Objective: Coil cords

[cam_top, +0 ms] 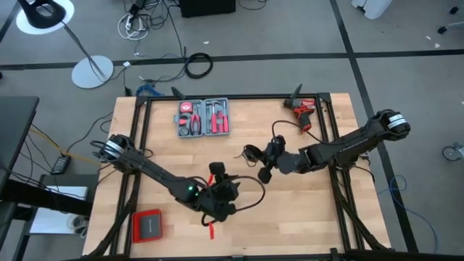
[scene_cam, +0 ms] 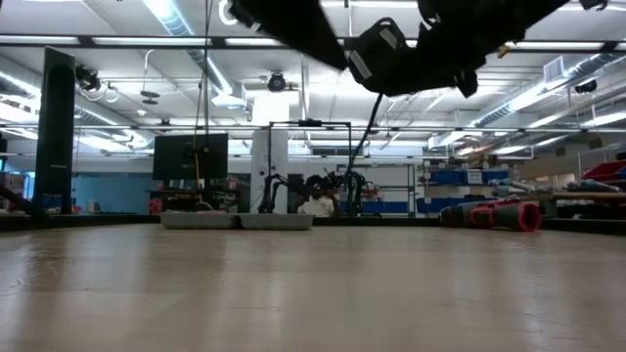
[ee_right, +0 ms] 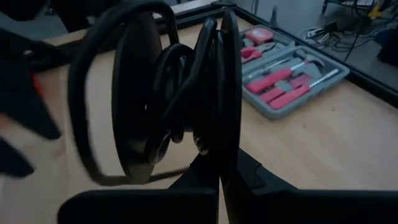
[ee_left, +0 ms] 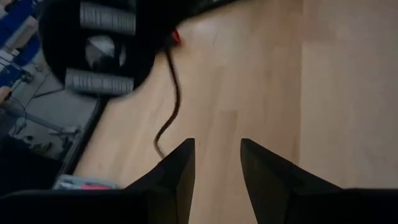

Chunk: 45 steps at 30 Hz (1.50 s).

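High view: right pincer (cam_top: 255, 154) is over mid-counter (cam_top: 290, 217), clamped shut on the cord (cam_top: 250, 154), which is already bunched into loops at its tips. The left arm's own cable arcs out by the left pincer (cam_top: 223, 197), just beside and nearer the front edge. Whether the left one touches the cord, can't tell. Grey case (cam_top: 203, 117) sits well beyond both; red drill (cam_top: 302, 109) past the right arm.

Low view: both arms are dark shapes overhead, nothing resolvable on the cord. Case (scene_cam: 238, 221) far off.

Left wrist: left pincer (ee_left: 216, 163) stands open, nothing between its fingers. Loose cord (ee_left: 170, 112) tail hangs above the counter ahead of it; a blurred dark mass beyond, unclear what.

Right wrist: right pincer (ee_right: 219, 168) closed tight on several stacked loops of cord (ee_right: 186, 99).

Judgement: coil mostly formed, loose tail left to wind in. Plug block not identifiable anywhere.
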Tool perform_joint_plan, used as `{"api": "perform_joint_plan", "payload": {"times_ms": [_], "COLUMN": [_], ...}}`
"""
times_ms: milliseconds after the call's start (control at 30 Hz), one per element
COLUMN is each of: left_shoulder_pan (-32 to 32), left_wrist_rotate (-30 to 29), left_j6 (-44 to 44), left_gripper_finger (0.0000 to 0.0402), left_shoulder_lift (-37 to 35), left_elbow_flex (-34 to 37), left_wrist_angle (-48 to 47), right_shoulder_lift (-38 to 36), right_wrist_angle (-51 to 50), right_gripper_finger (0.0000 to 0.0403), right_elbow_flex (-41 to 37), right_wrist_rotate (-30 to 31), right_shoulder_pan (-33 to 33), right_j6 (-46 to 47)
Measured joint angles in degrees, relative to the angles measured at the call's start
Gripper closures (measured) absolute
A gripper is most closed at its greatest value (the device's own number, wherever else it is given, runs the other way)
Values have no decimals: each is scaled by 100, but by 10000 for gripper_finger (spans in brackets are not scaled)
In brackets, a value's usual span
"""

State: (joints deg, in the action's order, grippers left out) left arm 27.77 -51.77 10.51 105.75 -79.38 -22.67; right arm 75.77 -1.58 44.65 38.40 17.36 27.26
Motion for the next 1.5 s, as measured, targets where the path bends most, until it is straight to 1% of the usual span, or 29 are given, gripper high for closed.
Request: {"api": "perform_joint_plan", "payload": {"times_ms": [100, 200, 300, 400, 500, 700, 867, 1067, 1133, 1233, 1367, 1500], "left_shoulder_pan": [-1, -70, -153, -228, -293, -412, -589, -824, -894, -956, -1017, -1081], "left_wrist_rotate": [-2, -58, 196, 508, 664, 961, 1079, 1544, 1587, 1627, 1589, 1557], "left_j6": [67, 70, 78, 176, 196, 329, 529, 516, 482, 468, 223, 174], "left_gripper_finger": [270, 270, 270, 270, 270, 270, 264, 239, 231, 223, 219, 219], "left_shoulder_lift": [2, 2, 2, 2, 2, 2, 2, 76, 208, 413, 705, 998], "left_elbow_flex": [328, 659, 1044, 1371, 1656, 1966, 2071, 2069, 2062, 1950, 1773, 1614], "left_wrist_angle": [175, 632, 1331, 2051, 2648, 3481, 3794, 4400, 4640, 4696, 4724, 4700], "right_shoulder_lift": [0, 0, 2, 2, 2, 2, 2, 4, 4, 4, 4, 7], "right_wrist_angle": [375, 784, 942, 970, 1106, 1396, 1682, 2012, 2055, 2060, 2142, 2148], "right_gripper_finger": [403, 403, 403, 403, 403, 403, 403, 403, 403, 403, 403, 403], "right_elbow_flex": [-269, -506, -641, -648, -653, -653, -653, -653, -653, -653, -653, -653], "right_wrist_rotate": [149, 184, 335, 363, 430, 522, 531, 528, 530, 522, 476, 445], "right_shoulder_pan": [164, 245, 278, 279, 280, 279, 279, 279, 279, 279, 281, 281], "right_j6": [163, 407, 607, 757, 761, 713, 518, 235, 215, 212, 156, 111]}}
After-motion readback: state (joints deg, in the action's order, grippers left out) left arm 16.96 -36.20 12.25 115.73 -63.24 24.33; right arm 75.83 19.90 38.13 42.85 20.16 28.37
